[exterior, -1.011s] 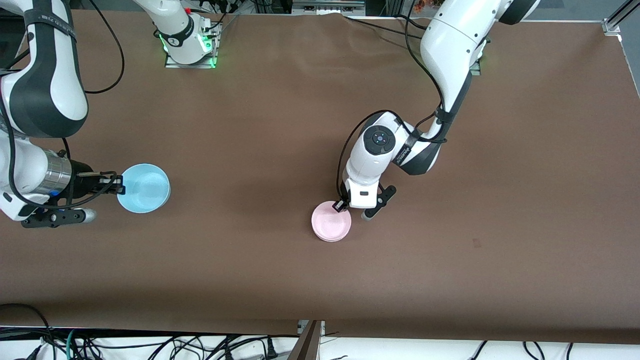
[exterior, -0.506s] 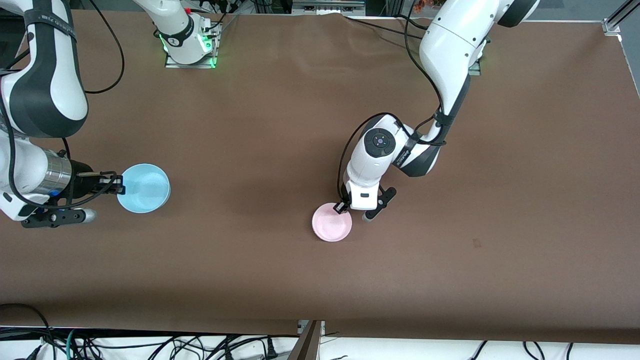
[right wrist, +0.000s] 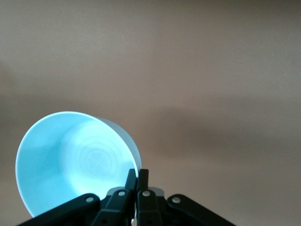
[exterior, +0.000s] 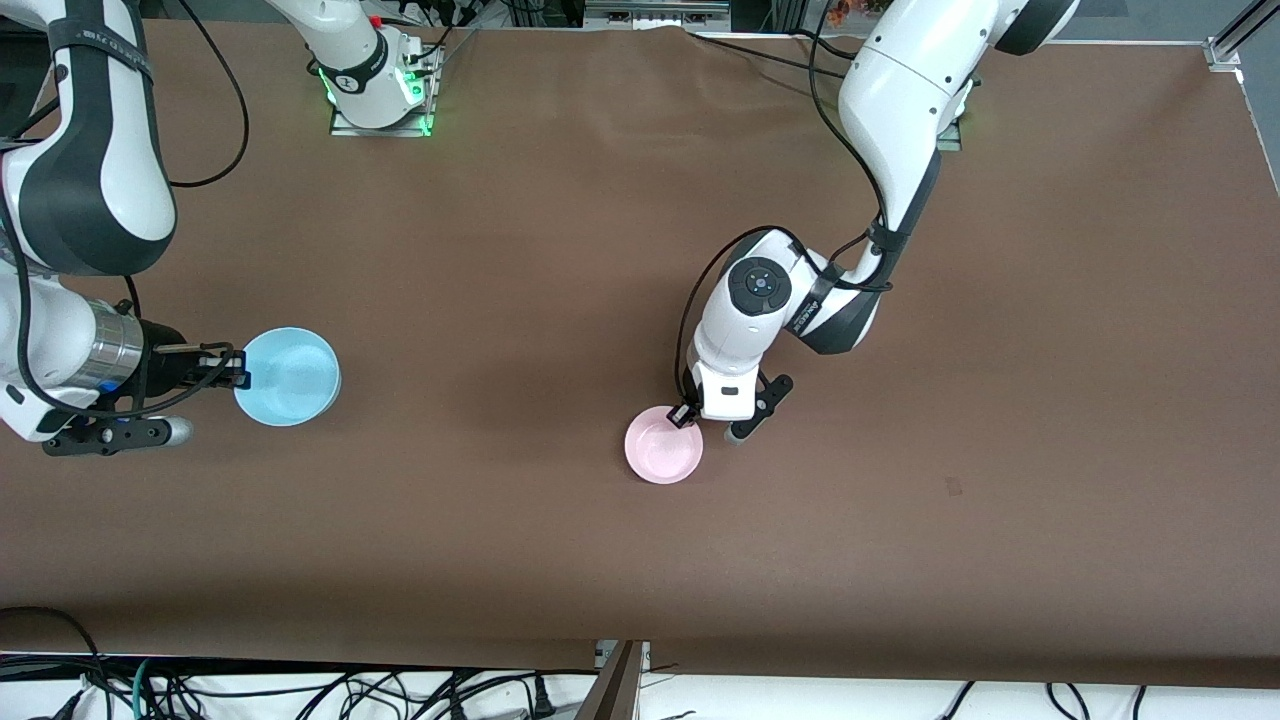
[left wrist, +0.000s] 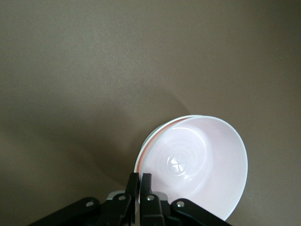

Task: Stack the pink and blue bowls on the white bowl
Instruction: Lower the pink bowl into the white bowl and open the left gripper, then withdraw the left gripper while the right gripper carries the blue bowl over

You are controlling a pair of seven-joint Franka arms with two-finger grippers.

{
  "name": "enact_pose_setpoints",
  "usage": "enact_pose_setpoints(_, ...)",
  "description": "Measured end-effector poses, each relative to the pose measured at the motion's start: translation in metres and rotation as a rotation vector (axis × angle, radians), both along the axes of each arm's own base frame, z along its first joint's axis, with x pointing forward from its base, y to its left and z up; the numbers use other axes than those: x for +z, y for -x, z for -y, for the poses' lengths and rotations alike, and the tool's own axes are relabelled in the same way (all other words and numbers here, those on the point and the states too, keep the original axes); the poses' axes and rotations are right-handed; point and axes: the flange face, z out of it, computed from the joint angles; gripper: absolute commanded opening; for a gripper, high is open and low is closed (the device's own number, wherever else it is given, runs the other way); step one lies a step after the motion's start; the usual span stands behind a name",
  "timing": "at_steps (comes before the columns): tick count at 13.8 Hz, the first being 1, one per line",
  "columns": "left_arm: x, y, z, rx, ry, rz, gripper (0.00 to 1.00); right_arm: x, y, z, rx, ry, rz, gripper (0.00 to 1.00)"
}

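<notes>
Two bowls pinched: your left gripper (exterior: 686,414) clamps the pink bowl's (exterior: 663,452) rim, seemingly nested in the white bowl (left wrist: 146,140); your right gripper (exterior: 238,374) grips the blue bowl's (exterior: 290,377) rim, ready to stack.

Front view: even overhead illumination, sharp throughout, brown table (exterior: 560,250) matte with faint creases near its top edge. Soft shadows lie beneath both arms. Green indicator glow at the bases. Wrist views dimmer and softer; pink bowl (left wrist: 202,165) shows washed-out glare, blue bowl (right wrist: 70,160) brightly lit, each casting diffuse shadow.
</notes>
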Motion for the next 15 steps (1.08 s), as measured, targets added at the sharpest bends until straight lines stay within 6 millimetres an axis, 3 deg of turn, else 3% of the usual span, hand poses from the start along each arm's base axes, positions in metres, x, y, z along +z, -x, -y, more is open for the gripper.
enact_pose_setpoints(8, 0.007, -0.008, -0.004, 0.010, 0.008, 0.019, 0.16, 0.000, 0.000, 0.000, 0.000, 0.000, 0.000, 0.00)
enact_pose_setpoints(13, 0.049, -0.035, -0.019, 0.047, 0.036, 0.069, 0.15, -0.001, 0.000, -0.001, -0.004, -0.001, -0.001, 0.00)
enact_pose_setpoints(15, 0.068, -0.042, -0.030, 0.058, 0.029, 0.067, 0.14, -0.005, -0.004, -0.010, -0.016, -0.006, 0.014, 0.00)
